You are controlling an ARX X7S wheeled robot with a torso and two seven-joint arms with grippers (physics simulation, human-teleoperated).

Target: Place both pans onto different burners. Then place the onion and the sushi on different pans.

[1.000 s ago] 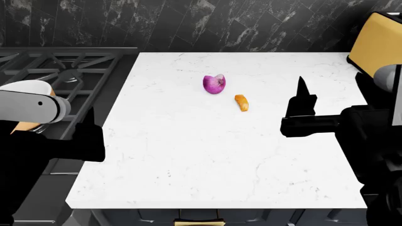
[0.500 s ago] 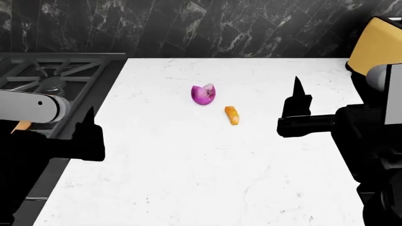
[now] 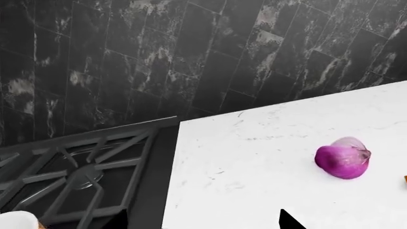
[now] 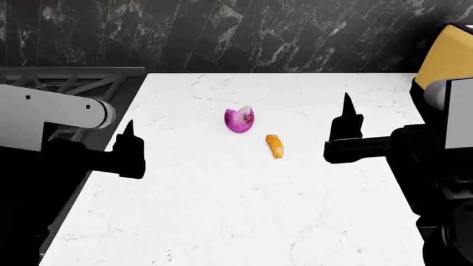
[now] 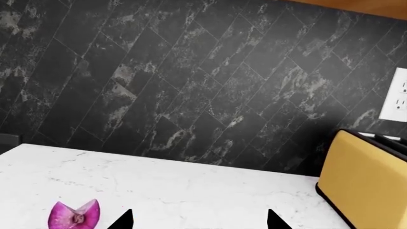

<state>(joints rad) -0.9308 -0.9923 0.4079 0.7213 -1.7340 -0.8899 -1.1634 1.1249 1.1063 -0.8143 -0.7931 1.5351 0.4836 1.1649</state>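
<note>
Two claws hung over the white counter, neither one holding anything. Both of the left claw's dark tips showed in its wrist view with a wide gap between them, so it stood open; it hovered near the counter's left edge, just beside the stove. On the other side, the right claw was open too, with two tips set well apart in its own wrist view, and it hovered above the counter near the yellow appliance. Between the claws lay the onion, purple with a paler cut face, resting on the counter toward the back. Just beside it, on the side nearer the right claw, lay the small orange sushi, not touching the onion. Beyond the left claw, the burner sat under its black grate. Behind everything rose the dark marbled wall.
</note>
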